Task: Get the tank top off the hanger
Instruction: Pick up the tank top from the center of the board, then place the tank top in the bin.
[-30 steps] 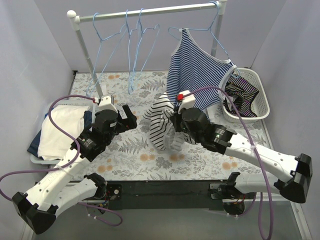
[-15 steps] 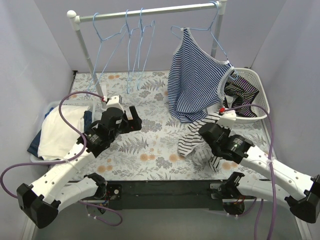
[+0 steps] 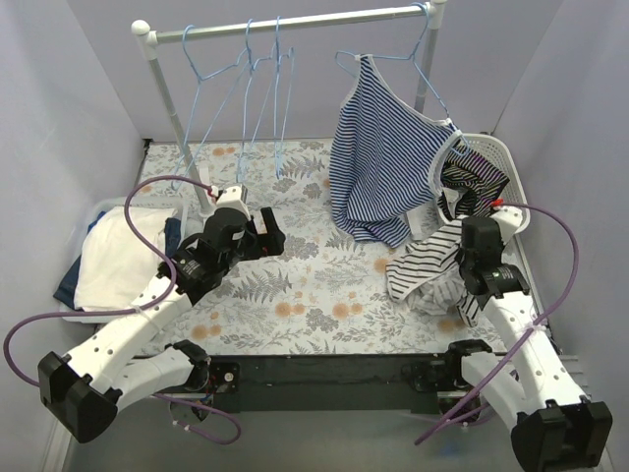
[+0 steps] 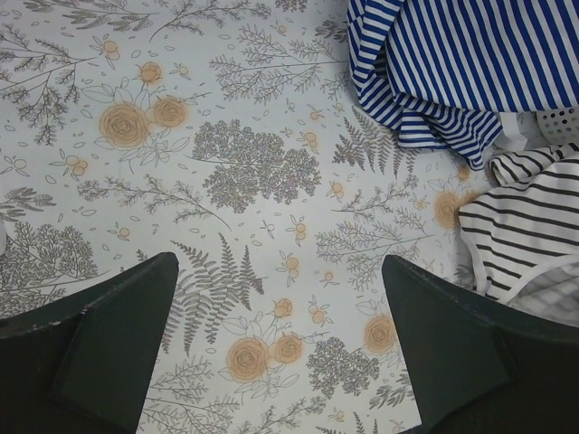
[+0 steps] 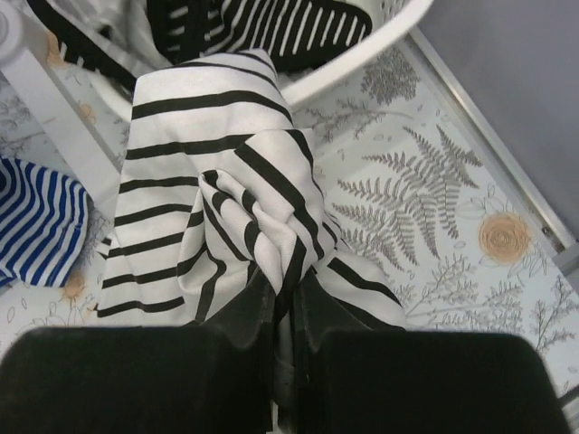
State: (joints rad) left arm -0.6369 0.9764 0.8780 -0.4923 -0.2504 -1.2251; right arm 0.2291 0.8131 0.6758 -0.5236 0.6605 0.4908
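- Blue-striped tank top (image 3: 378, 167): hangs on a hanger (image 3: 393, 57) at the 1 o'clock end of the rail (image 3: 295, 22). Its hem droops to the worktop (image 3: 314, 285). It is not yet removed, and neither claw touches it.
- Black-striped top (image 5: 199, 163): free of any hanger and bunched at 3 o'clock, just beside the basket (image 3: 496, 146). It is probably held there for dropping in with the dark striped clothes already inside.
- Right claw (image 5: 282, 298): fingers pressed together, clamped on a gathered fold of the black-striped top. The rest of the cloth spills out ahead of the fingers.
- Left claw (image 3: 263, 228): fingers spread fully apart, holding nothing. It hovers over bare flowered worktop near the middle and faces toward 2 o'clock, where the blue-striped tank top hangs. This looks like readiness for the next grab.
- Empty hangers (image 3: 257, 88): a cluster on the rail at 11 to 12 o'clock, carrying no clothes.
- Folded clothes (image 3: 118, 251): white and dark pieces stacked at 9 o'clock, well apart from the right claw.
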